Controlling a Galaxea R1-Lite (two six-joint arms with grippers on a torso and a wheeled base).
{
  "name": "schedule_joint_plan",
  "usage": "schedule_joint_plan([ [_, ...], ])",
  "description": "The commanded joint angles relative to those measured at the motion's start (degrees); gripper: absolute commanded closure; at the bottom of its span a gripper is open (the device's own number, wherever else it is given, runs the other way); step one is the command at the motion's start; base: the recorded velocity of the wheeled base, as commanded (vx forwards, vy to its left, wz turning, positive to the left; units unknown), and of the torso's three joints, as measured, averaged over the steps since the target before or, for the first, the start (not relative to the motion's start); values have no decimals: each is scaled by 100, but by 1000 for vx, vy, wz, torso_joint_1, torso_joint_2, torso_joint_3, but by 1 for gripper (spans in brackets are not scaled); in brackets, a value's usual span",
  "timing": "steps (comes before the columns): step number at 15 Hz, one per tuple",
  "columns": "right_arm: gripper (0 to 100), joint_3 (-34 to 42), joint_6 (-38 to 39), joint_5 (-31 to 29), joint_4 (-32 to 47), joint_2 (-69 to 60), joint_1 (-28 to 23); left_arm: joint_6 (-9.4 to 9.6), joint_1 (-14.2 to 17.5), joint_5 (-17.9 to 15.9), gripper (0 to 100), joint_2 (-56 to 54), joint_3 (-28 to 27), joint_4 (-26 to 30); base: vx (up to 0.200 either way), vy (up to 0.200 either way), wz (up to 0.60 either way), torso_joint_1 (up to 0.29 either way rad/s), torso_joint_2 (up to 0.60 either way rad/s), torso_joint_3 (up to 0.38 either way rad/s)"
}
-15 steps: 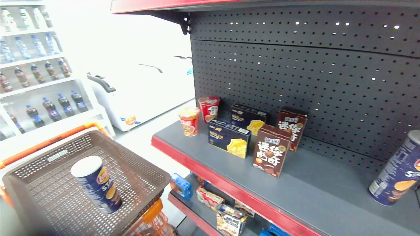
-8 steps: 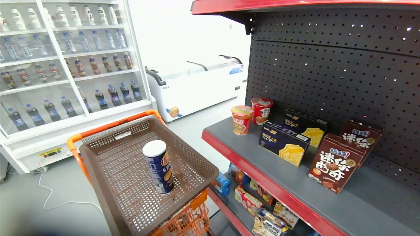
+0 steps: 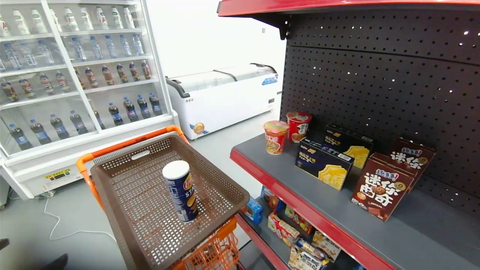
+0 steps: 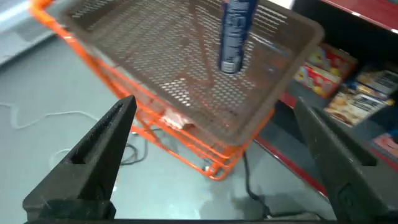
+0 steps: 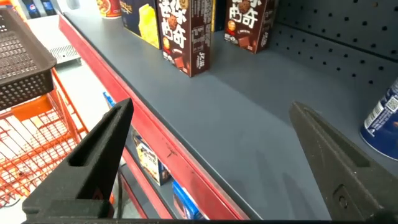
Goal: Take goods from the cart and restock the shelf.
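Note:
A dark blue chip can (image 3: 180, 191) with a white lid stands upright in the brown perforated basket (image 3: 112, 165) on the orange cart (image 3: 123, 144). My left gripper (image 4: 214, 106) hangs open and empty above the floor, short of the basket (image 4: 155, 50) and the can (image 4: 235, 34). My right gripper (image 5: 211, 107) is open and empty over the grey shelf board (image 5: 236, 118), with brown boxes (image 5: 186, 31) beyond it and a second blue can (image 5: 384, 121) off to one side. The shelf (image 3: 300, 187) holds two cup noodles (image 3: 276, 137), dark blue boxes (image 3: 324, 163) and brown boxes (image 3: 382, 189).
A glass-door drinks cooler (image 3: 75, 75) and a white chest freezer (image 3: 221, 93) stand behind the cart. The lower shelf (image 3: 292, 232) is packed with snack packs. A white cable (image 3: 67, 232) lies on the floor. The black pegboard (image 3: 375, 75) backs the shelf.
The head camera swung left a second ago, so the cart and cooler came into fuller view and the shelf's can left the picture. The goods themselves have not moved.

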Motion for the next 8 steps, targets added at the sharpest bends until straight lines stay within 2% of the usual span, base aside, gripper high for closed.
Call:
schedule_joint_plan([
  [1, 0, 1, -2, 2, -1, -2, -5, -42, -4, -614, 0, 1476, 192, -678, 0, 0, 0, 0, 0, 0],
  [2, 0, 1, -2, 2, -1, -2, 4, -16, 5, -728, 0, 2188, 385, -1477, 0, 0, 0, 0, 0, 0],
  [4, 0, 1, -2, 2, -1, -2, 4, 11, 5, -737, 0, 3102, 385, -2418, 0, 0, 0, 0, 0, 0],
  [5, 0, 1, -2, 2, -1, -2, 4, 11, 5, -746, 0, 3814, 376, -3147, 0, 0, 0, 0, 0, 0],
  [8, 0, 1, -2, 2, -1, -2, 4, 20, -136, -755, 0, 4966, 332, -4167, 0, 0, 0, 0, 0, 0],
])
